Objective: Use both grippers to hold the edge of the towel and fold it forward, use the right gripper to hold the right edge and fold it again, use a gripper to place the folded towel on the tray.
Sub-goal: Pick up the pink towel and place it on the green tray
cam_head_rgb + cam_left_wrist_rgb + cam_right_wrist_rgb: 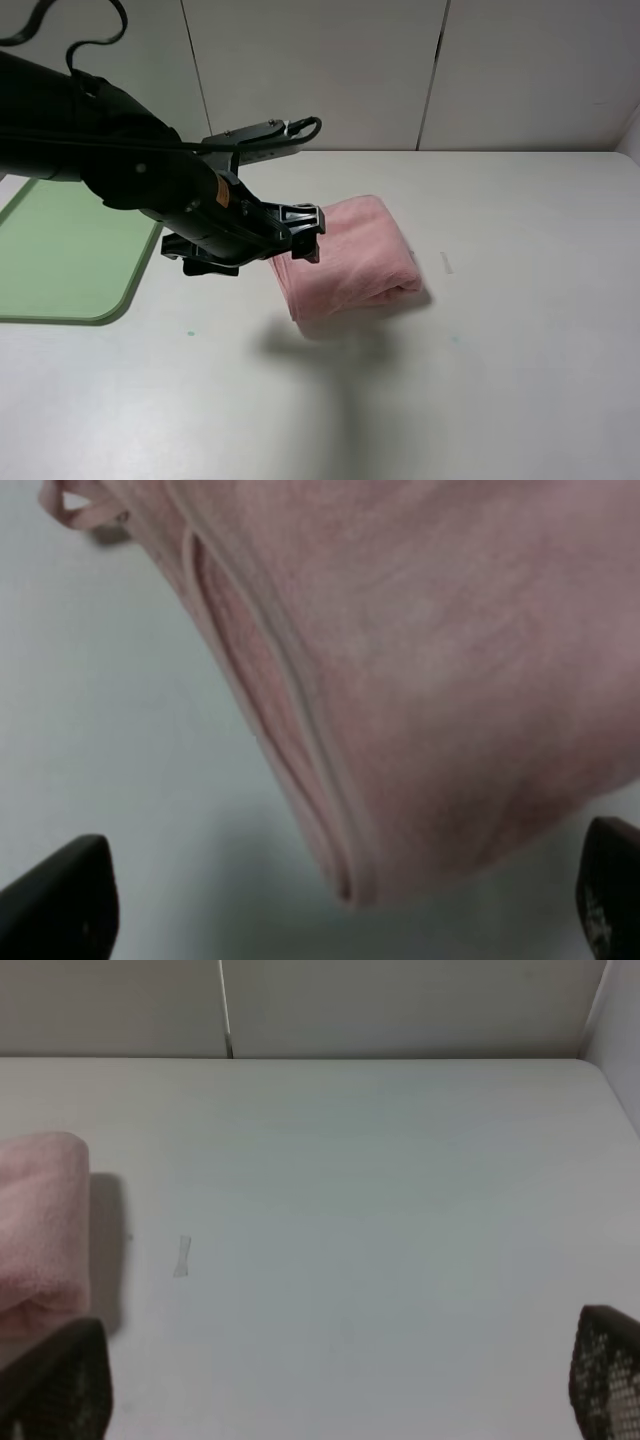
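The pink towel [350,255] lies folded into a thick bundle on the white table, right of the pale green tray [60,250]. My left gripper [305,235] hovers open at the bundle's left side. In the left wrist view the towel [450,680] fills the space ahead, its stacked stitched hem [300,710] and corner loop [85,510] showing, and both black fingertips [60,900] stand wide apart with nothing between them. My right gripper [335,1390] is open over bare table, with the towel [40,1220] off to one side. The high view does not show the right arm.
The table's back edge meets a pale panelled wall [400,70]. A small pale mark [447,262] sits on the table right of the towel. The left arm's cables loop at the top left [60,40].
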You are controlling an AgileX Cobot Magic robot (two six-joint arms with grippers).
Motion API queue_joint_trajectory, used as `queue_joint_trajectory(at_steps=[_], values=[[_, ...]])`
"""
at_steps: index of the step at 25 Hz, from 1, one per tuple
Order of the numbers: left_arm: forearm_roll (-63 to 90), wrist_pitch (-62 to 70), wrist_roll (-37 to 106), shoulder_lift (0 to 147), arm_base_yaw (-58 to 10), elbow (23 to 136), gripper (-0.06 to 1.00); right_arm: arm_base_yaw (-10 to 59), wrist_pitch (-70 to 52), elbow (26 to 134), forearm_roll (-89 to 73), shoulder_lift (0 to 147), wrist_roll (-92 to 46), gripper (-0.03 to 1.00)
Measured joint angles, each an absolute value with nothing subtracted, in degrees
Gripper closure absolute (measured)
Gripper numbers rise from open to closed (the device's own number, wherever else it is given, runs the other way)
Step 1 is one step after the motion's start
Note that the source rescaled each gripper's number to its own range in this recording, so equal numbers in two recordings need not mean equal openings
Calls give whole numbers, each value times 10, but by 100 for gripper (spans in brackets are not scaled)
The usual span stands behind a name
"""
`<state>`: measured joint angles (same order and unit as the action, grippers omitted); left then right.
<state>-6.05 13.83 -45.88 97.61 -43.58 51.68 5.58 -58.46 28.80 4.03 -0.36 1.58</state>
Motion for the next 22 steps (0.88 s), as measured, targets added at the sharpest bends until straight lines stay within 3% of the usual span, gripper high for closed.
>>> queue_joint_trajectory(at_steps=[22], values=[[-17,-41,-437,1130,-417,509,5,56,-585,288,40,-4,16,-3]])
